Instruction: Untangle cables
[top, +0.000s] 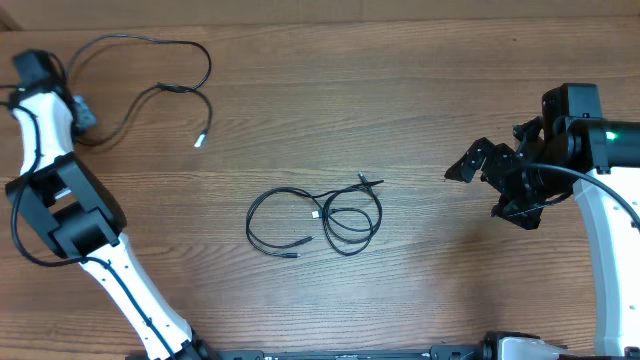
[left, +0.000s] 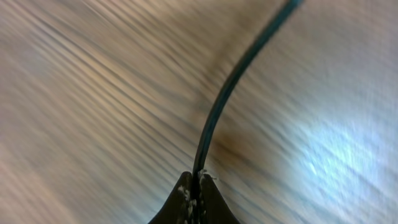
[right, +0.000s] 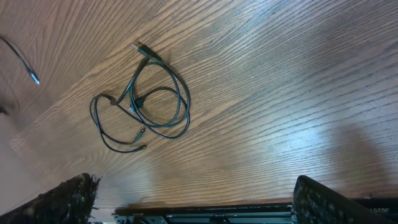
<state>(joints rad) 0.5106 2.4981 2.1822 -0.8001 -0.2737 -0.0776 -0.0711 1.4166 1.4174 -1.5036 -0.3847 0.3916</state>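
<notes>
A bundle of thin black cables (top: 318, 220) lies looped together mid-table; it also shows in the right wrist view (right: 143, 102). One separate black cable (top: 160, 88) with a silver tip (top: 199, 141) lies at the far left. My left gripper (top: 86, 117) is shut on that cable; in the left wrist view the fingers (left: 198, 186) pinch the cord (left: 227, 93) just above the blurred wood. My right gripper (top: 478, 163) is open and empty, well right of the bundle; its fingertips (right: 199, 202) frame bare table.
The wooden table (top: 420, 80) spreads round the bundle. The table's near edge (right: 205, 208) shows in the right wrist view. The left arm's white links (top: 110, 260) cross the front left.
</notes>
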